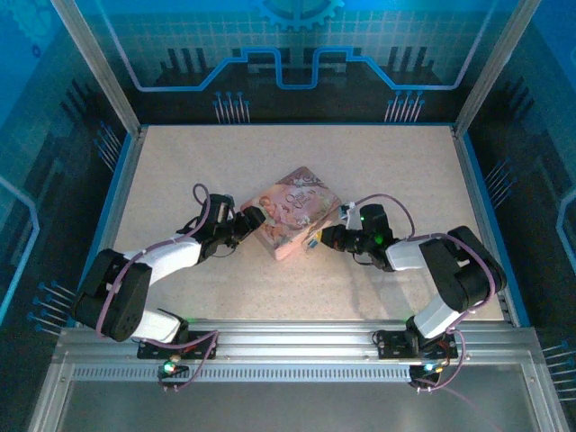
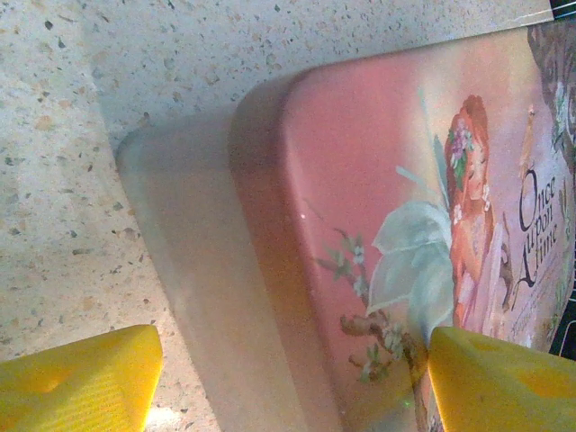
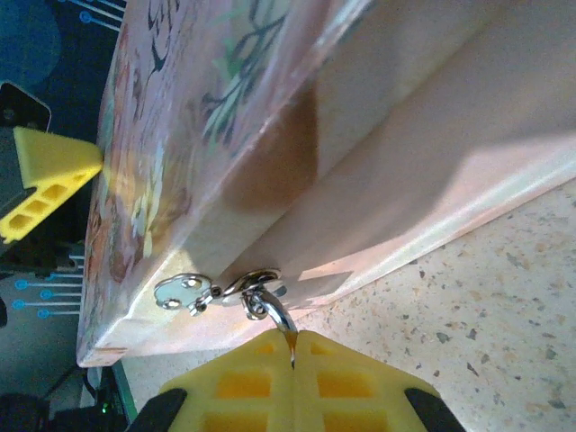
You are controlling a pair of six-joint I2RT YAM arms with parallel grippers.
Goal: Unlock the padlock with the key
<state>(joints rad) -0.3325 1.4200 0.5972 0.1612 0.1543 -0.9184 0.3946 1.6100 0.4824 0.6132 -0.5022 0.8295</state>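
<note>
The pink illustrated rectangular tin (image 1: 292,214) sits mid-table. The left gripper (image 2: 290,364) is spread astride its corner. The right gripper (image 3: 292,360) is pressed together, apparently pinching the tiny silvery-shackled padlock (image 3: 274,310) at the tin's hasp (image 3: 184,292) (light, slippery; better gripped by its body).

One pink tin (image 1: 292,214) on one worktop (image 1: 180,162). Two arms: the left arm (image 1: 166,256) and the right arm (image 1: 414,255). Four yellow fingers: two left fingers (image 2: 81,378), two right fingers (image 3: 243,387). One silvery hasp (image 3: 180,291), one padlock (image 3: 267,304) with one thin shackle
</note>
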